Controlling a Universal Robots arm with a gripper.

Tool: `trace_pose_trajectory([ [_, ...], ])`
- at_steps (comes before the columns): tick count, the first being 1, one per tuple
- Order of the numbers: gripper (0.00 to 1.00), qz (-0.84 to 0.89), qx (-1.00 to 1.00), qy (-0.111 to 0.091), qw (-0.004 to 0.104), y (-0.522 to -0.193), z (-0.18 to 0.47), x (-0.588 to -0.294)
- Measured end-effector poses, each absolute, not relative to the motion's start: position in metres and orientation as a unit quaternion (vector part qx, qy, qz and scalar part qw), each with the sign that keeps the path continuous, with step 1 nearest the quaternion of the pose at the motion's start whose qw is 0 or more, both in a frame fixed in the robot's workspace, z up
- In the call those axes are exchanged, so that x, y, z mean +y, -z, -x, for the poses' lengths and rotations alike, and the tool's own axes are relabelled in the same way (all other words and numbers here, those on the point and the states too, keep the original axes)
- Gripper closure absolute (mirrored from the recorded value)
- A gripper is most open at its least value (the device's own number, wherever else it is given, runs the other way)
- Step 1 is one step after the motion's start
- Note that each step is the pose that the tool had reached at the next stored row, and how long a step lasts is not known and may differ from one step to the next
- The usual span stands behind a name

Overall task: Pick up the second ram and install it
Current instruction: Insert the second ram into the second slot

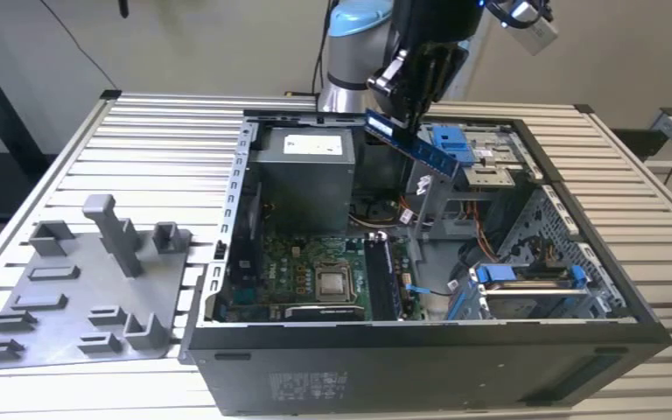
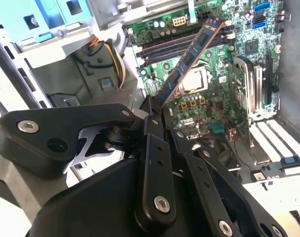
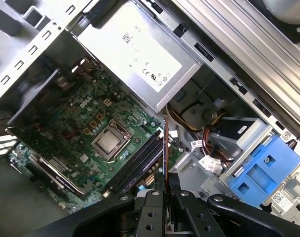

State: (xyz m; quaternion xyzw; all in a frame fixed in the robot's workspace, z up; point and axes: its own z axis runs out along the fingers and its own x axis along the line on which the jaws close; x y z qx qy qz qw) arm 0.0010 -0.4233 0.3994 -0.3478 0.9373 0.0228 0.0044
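Note:
The second ram [image 1: 416, 147] is a long dark blue-green stick with black chips, held tilted in the air above the back of the open computer case [image 1: 430, 337]. My gripper [image 1: 398, 115] is shut near its middle. In the second wrist view the ram [image 2: 189, 59] slants away from the gripper [image 2: 157, 107] over the motherboard's dark memory slots [image 2: 165, 48] and the processor [image 2: 197, 81]. The first wrist view shows the ram [image 3: 165, 148] edge-on, rising from the gripper [image 3: 165, 188] above the slots [image 3: 135, 165].
A grey power supply [image 1: 301, 175] fills the case's back corner. Bright blue drive clips [image 1: 453, 144] and a blue-edged drive cage [image 1: 525, 278] stand on the exterior view's right. A grey plastic tray with a tall post [image 1: 115, 234] lies on the slatted table at that view's left.

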Motion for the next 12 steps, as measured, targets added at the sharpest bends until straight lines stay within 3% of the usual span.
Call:
trace_pose_trajectory([
  [12, 0.86, 0.311, 0.950, -0.023, 0.005, -0.3993, -0.0013, -0.4257],
])
